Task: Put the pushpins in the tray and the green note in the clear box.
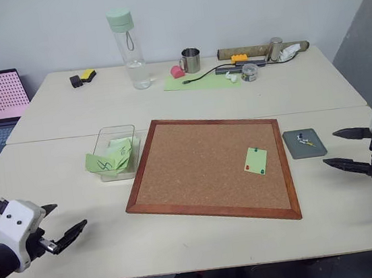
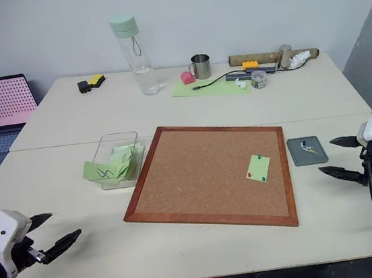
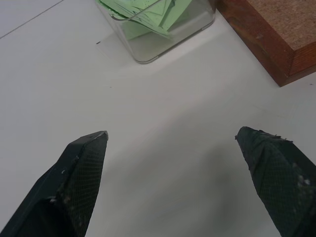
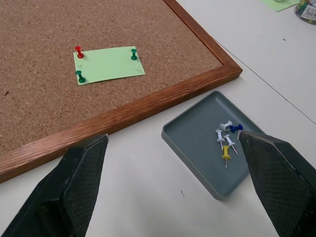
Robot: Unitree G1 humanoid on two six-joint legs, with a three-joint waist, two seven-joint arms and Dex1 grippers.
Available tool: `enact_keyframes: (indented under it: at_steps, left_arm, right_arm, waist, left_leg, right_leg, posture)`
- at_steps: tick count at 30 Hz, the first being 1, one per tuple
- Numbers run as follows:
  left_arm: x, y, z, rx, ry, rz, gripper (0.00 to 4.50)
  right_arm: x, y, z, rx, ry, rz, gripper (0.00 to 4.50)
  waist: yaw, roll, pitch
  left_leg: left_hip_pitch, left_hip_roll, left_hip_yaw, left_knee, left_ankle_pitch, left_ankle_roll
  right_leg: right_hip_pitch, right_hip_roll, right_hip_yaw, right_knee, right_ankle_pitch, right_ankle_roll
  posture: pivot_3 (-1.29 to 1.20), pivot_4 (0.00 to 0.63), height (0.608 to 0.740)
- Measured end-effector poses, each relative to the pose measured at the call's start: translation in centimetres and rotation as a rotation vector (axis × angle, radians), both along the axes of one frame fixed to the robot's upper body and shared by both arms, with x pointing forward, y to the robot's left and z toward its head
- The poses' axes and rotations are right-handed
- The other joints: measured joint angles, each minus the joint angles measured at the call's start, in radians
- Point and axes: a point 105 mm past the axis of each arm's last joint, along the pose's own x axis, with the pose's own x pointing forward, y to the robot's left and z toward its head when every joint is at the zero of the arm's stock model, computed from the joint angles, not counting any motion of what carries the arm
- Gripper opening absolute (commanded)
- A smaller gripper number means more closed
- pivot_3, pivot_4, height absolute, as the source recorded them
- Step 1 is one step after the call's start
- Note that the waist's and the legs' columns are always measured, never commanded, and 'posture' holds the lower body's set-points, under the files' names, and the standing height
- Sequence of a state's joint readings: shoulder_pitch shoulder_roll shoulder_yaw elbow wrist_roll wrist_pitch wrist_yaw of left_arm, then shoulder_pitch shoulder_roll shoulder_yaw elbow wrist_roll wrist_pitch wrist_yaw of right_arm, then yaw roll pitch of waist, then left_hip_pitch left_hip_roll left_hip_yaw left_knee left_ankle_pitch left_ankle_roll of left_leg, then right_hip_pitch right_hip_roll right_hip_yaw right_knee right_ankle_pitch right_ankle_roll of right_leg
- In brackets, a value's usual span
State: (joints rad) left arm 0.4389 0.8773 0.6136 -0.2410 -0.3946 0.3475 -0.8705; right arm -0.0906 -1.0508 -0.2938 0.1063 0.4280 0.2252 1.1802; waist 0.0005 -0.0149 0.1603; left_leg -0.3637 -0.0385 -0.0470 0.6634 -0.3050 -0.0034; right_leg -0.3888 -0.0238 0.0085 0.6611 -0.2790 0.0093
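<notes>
Right wrist view: green note (image 4: 108,64) pinned, corkboard (image 4: 44,74).

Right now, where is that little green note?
The green note is pinned on the corkboard, near its right edge on the robot's right side. The grey tray lies just past the board's frame, and three pushpins hold the note down.
</notes>
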Motion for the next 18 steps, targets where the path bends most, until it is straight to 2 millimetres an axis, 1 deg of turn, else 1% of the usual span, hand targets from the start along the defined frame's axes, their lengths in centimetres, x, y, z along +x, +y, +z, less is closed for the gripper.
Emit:
enact_keyframes:
  at_steps: [10,18]
  left_arm:
    - [-0.2,0.1,-0.2,0.0,0.018,-0.001,4.43]
    - [-0.3,1.0,-0.6,0.037,0.032,0.023,4.43]
  right_arm:
    - [0.1,-0.1,0.0,-0.008,-0.004,-0.007,4.42]
    - [0.2,-0.1,-0.1,-0.006,-0.004,-0.009,4.42]
  waist:
    - [0.0,0.0,0.0]
    - [0.0,0.0,0.0]
  left_leg:
    - [0.0,0.0,0.0,0.0,0.0,0.0]
    - [0.0,0.0,0.0,0.0,0.0,0.0]
  right_leg:
    - [0.0,0.0,0.0,0.0,0.0,0.0]
    - [0.0,0.0,0.0,0.0,0.0,0.0]
  posture:
    - [0.0,0.15,0.74]
    - [0.0,0.15,0.74]
